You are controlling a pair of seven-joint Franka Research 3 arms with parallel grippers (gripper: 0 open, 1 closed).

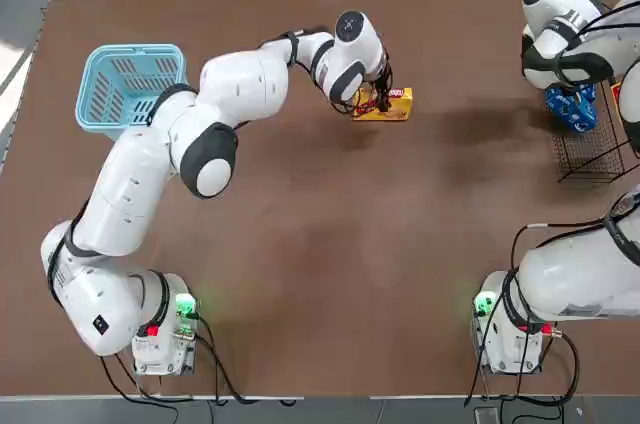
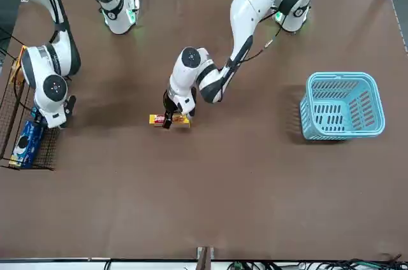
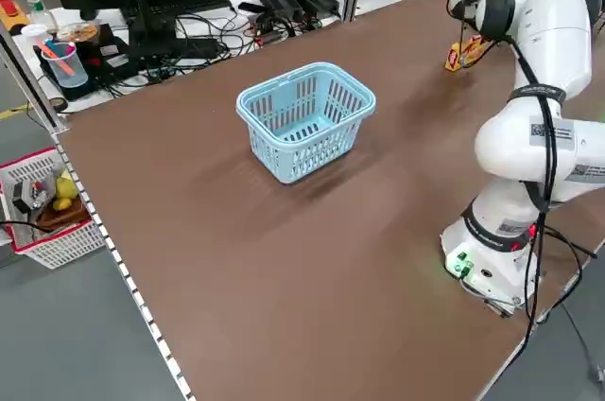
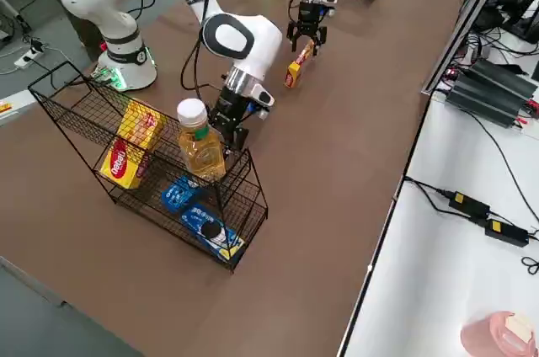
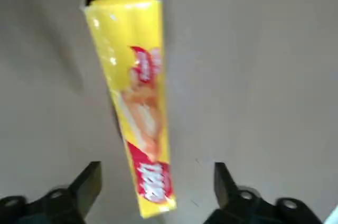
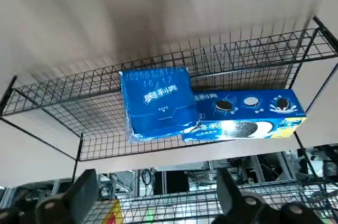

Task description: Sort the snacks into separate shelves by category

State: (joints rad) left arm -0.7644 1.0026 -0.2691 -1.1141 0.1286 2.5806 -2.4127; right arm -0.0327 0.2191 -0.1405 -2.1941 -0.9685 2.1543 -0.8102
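The left gripper [image 5: 153, 189] hangs over the yellow box [image 1: 391, 104] lying on the worktop [image 1: 330, 264], well away from the wire rack [image 4: 160, 172]; its jaws stand apart, one on each side of the box's near end. For a sound pick, I judge it should centre on the narrow width, sink low, then close squarely. The right gripper [image 6: 153, 195], jaws apart and empty, hovers just beside the rack over the blue packets [image 6: 158, 102]. Only the right side view shows the rack's upper tier holding yellow boxes [image 4: 130, 151] and a bottle [image 4: 200, 145]; the top view hides them.
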